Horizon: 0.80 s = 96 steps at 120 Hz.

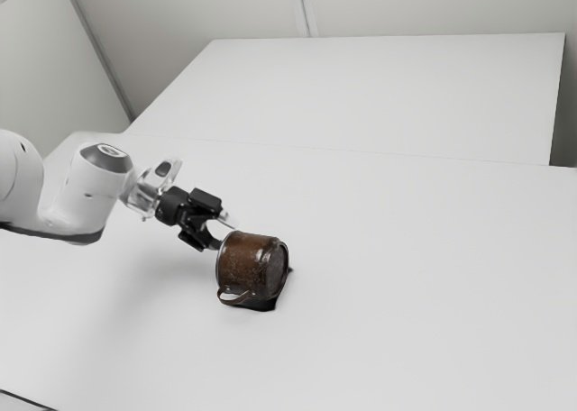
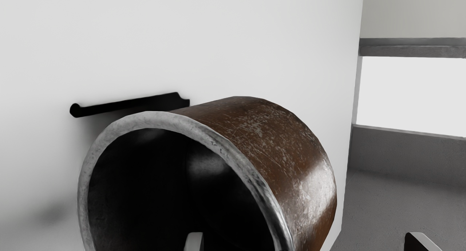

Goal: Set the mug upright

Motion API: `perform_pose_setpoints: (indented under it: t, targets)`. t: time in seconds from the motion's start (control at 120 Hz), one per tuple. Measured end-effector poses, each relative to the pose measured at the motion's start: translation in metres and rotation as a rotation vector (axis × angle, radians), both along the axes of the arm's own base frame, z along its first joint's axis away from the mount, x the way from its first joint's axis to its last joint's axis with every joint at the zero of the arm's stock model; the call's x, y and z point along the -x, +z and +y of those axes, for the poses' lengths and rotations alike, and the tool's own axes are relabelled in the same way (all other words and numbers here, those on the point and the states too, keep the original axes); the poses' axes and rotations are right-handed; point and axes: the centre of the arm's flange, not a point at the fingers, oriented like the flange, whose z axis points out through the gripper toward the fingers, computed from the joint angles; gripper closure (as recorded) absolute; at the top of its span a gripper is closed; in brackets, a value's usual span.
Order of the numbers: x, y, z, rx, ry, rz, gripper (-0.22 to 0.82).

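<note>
The pincer (image 1: 224, 234) is just left of centre in the exterior view, reaching down toward the right of the frame. Its fingers stand well spread. In the wrist view one fingertip (image 2: 194, 241) shows against the dark mouth of the mug (image 1: 248, 265), and the other fingertip (image 2: 418, 240) is outside, past the brown wall. The near wall looks to lie between them, but nothing is pinched. How deep the first tip sits in the mouth I cannot tell.

The mug is a little below and left of the middle of the exterior frame. It lies on its side, the rim (image 2: 167, 118) facing the pincer, the base (image 1: 278, 269) toward the right of the frame, and the handle (image 1: 236, 297) low at the lower left. A flat black object is beneath it on the table (image 1: 406, 294).

So the goal is not met: the mug is not upright. The pincer is well placed for a hold on the wall, I judge. Left to do are a firm grip, a turn that brings the mouth up, setting the base flat, and letting go.
</note>
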Motion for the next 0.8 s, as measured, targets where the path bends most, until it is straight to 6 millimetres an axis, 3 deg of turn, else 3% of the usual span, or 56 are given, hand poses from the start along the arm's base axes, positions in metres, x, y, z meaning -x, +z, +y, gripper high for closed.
perform_pose_setpoints:
  t: [0.3,0.333,0.458,0.533,0.65,0.8]
  targets:
    - [0.009,-0.009,-0.007,0.123,0.037,-0.044,0.0]
    - [0.012,-0.013,-0.008,0.136,0.04,-0.042,0.05]
    - [0.013,-0.014,-0.011,0.157,0.042,-0.061,0.39]
    - [0.013,-0.013,-0.011,0.162,0.04,-0.074,0.53]
    - [0.012,-0.007,-0.011,0.164,0.034,-0.103,0.66]
    - [0.011,0.005,-0.017,0.159,0.012,-0.144,0.73]
